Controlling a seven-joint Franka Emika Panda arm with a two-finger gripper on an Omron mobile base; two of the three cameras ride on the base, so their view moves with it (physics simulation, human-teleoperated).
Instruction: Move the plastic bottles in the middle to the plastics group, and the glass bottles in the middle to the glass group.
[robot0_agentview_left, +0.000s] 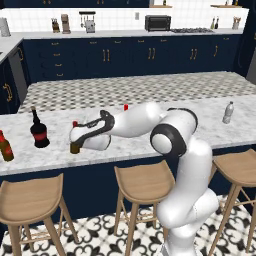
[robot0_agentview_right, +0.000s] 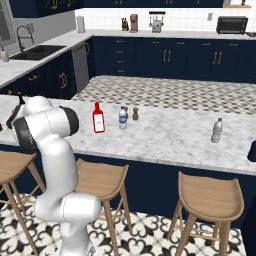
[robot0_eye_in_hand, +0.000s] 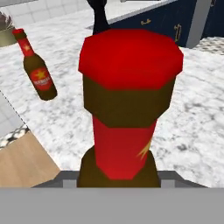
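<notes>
The slim small brown bottle with a red cap and red neck is held upright in my gripper, which is shut on it low over the left part of the marble counter. In the hand view this bottle looms close. Just left of it stand the black long-necked bottle and the stouter brown bottle. The flat red bottle and the blue-labelled water bottle stand mid-counter. The plain greyish bottle is far right.
Two tiny brown shakers stand right behind the water bottle. Wooden stools line the counter's near side. My arm's elbow hangs over the counter's front edge and hides most of the red bottle in the left base view.
</notes>
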